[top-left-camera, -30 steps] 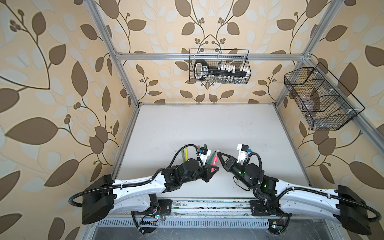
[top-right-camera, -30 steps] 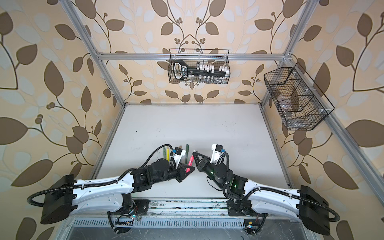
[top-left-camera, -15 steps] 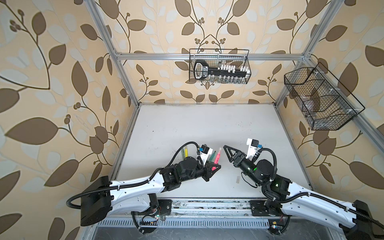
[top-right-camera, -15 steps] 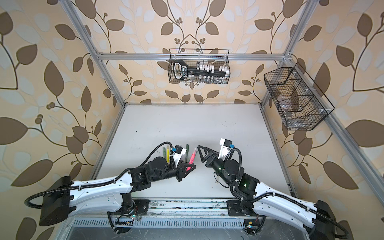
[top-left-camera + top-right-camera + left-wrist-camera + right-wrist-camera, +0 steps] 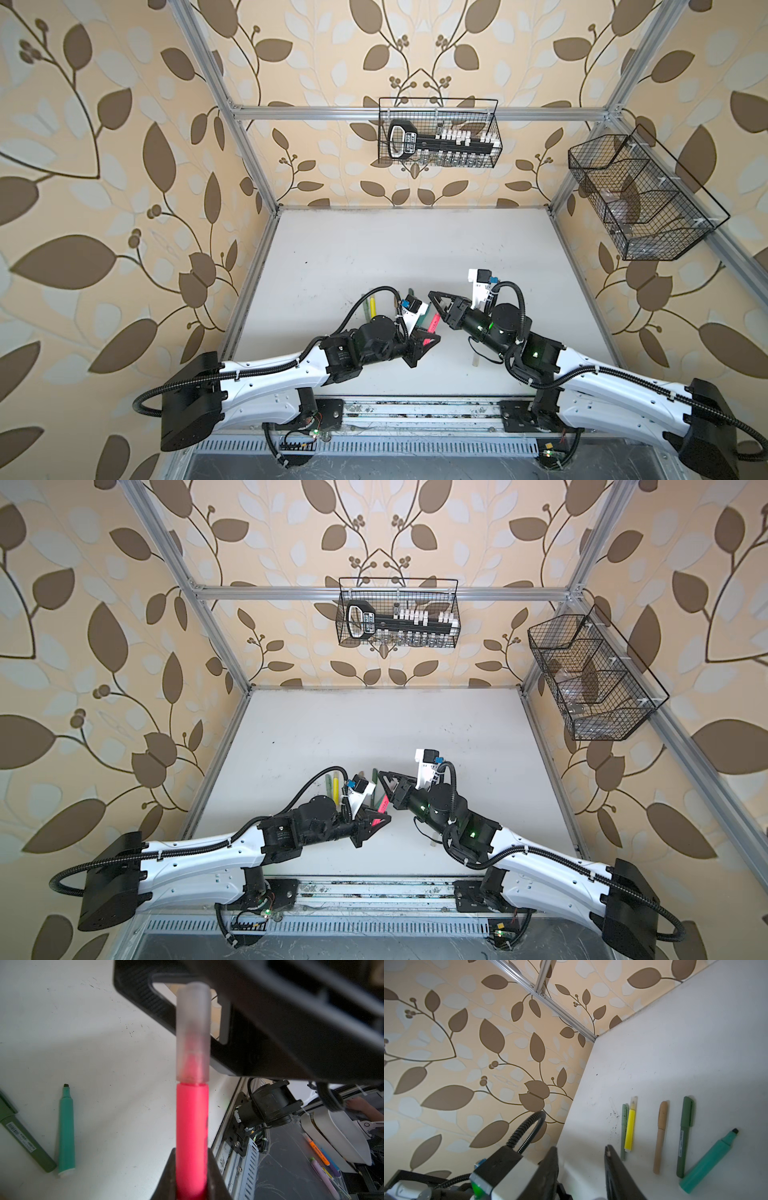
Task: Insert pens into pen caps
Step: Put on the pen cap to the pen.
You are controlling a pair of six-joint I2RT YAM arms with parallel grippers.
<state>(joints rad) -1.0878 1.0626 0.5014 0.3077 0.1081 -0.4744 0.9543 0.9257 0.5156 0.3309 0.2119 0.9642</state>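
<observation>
pink marker (image 5: 192, 1126) clenched in left fingers (image 5: 166, 1180); its clear cap (image 5: 193, 1032) visible only from left wrist; right fingers (image 5: 616, 1172) apart, empty.

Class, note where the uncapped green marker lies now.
In the right wrist view the green marker lies flat on the table, angled beside the dark green pen with one end close to it; the tan pen lies beyond.

Pink marker (image 5: 192, 1126) blurred, lower end out of view; dark green pen (image 5: 27, 1136) cropped at the view's edge
</observation>
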